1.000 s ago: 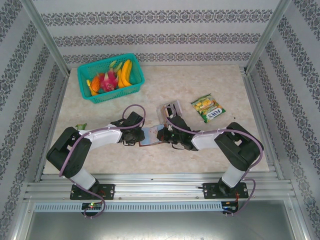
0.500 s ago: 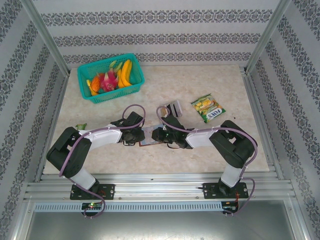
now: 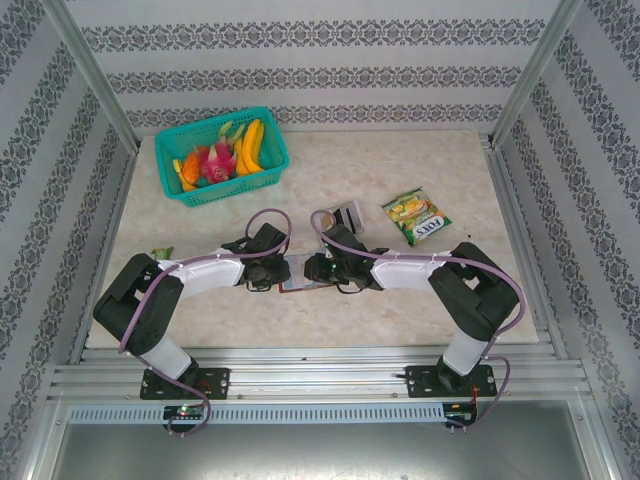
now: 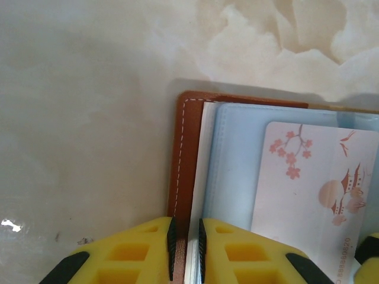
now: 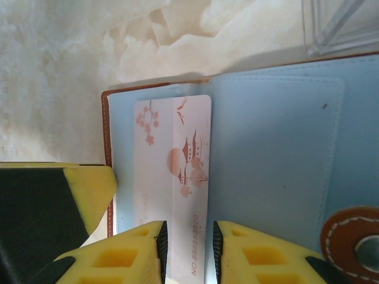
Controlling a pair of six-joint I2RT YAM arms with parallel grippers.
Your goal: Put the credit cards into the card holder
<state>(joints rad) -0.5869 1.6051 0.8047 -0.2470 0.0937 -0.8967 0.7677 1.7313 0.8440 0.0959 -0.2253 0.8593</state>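
Right gripper (image 5: 188,248) has gone from closed to slightly parted over the last second. From the top camera its forearm has also nudged left toward the left gripper (image 4: 185,242), with the elbow swinging in and back out. Now the right jaws stand a narrow gap apart over the near end of the card (image 5: 177,154), and I see no clamp on it. Card is the whitish one with the blossom and pagoda print. It lies flat on the pale blue inner page of the holder (image 5: 272,148), long side along the brown stitched outer edge. Can't tell whether it's under the sleeve or just resting on the page, and its near end is hidden by the fingers. Left gripper hasn't changed: pinched on the holder's brown cover edge, pinning it open against the table (image 3: 400,160). Holder sits mid-table between the two grippers, with the clear box (image 5: 337,23) just beyond its far edge. My read: this looks like the release of this card, so the insert is probably done or nearly done. Next the right arm would need to lift clear without dragging the card back out, while the left keeps the cover held. Risk: if the card isn't seated, it could slide on retreat.
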